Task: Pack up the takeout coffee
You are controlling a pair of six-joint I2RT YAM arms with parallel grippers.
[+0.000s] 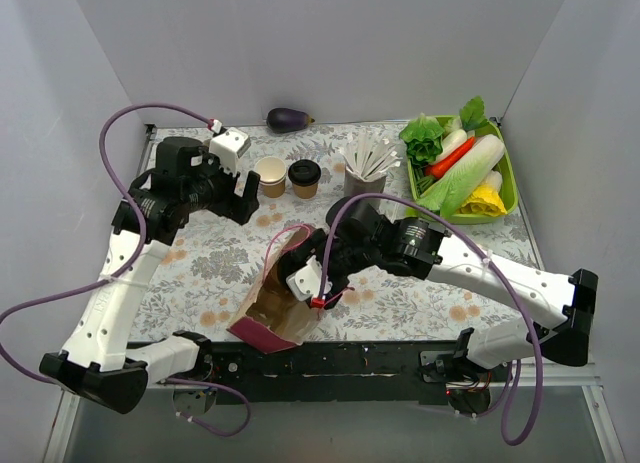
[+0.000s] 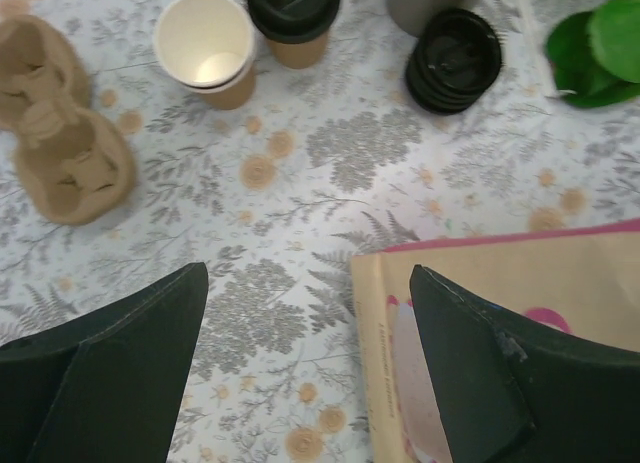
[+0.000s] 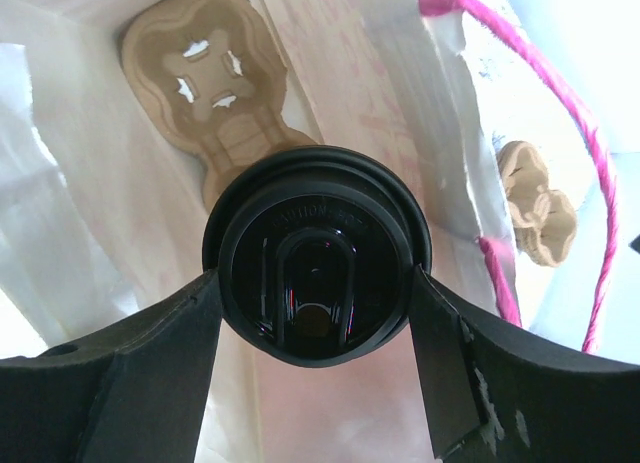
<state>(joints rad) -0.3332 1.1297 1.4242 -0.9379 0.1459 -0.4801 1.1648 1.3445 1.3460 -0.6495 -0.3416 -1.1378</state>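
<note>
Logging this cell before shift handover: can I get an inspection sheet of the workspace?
Surface: floral tablecloth, lying flat.
Job's things: takeout coffee held inside the paper bag, a pulp carrier deeper in it; another lidded cup and an open cup stand on the cloth.
Clutter: grey cup of sticks, lid stack, vegetable tray, eggplant, one loose carrier.
Grippers: left gripper open, empty; right gripper shut on the coffee.
Cables: purple cables loop off both arms.
Surroundings: plain grey walls; nothing else seen.
</note>
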